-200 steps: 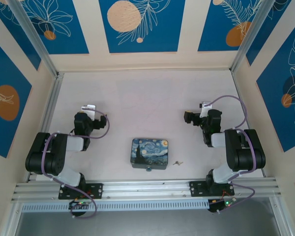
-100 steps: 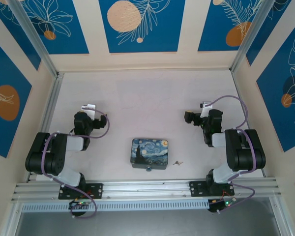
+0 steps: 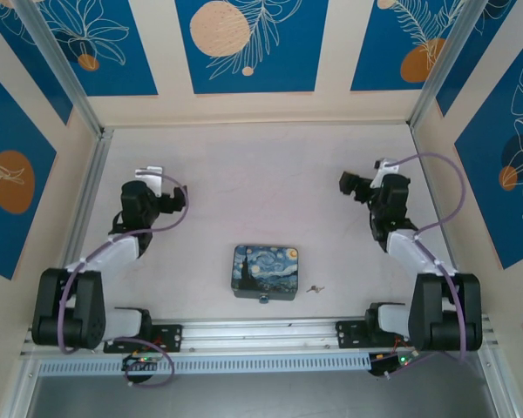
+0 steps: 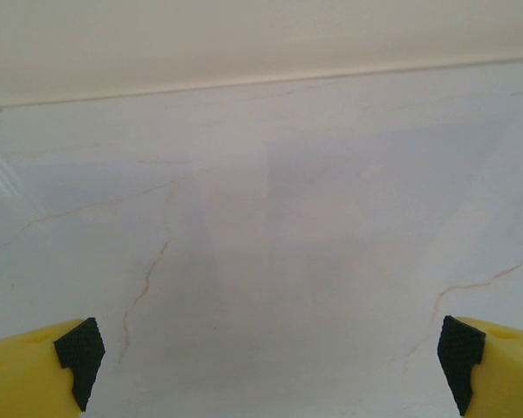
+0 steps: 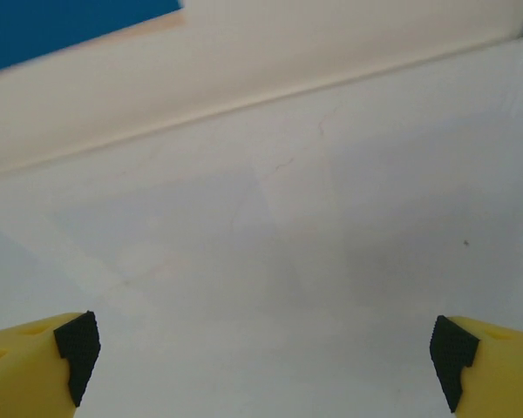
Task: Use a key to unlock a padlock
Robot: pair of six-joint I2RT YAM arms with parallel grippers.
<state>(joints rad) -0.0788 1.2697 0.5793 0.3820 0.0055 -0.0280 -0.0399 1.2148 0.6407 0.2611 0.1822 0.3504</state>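
Left gripper (image 4: 268, 361) and right gripper (image 5: 266, 353) are spread wide open; padlock (image 3: 264, 300) and key (image 3: 313, 287) are seen near the worktop's (image 3: 244, 174) front edge

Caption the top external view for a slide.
Key lies just right of the Starry Night box; padlock at its near edge, both untouched.

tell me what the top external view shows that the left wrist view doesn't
Top external view: the Starry-Night box, the padlock at its near edge, the key just right of the box. Left wrist view: a close look at the left gripper, yellow fingers spread wide, nothing between them. Shared: the pale table and the cream back wall.
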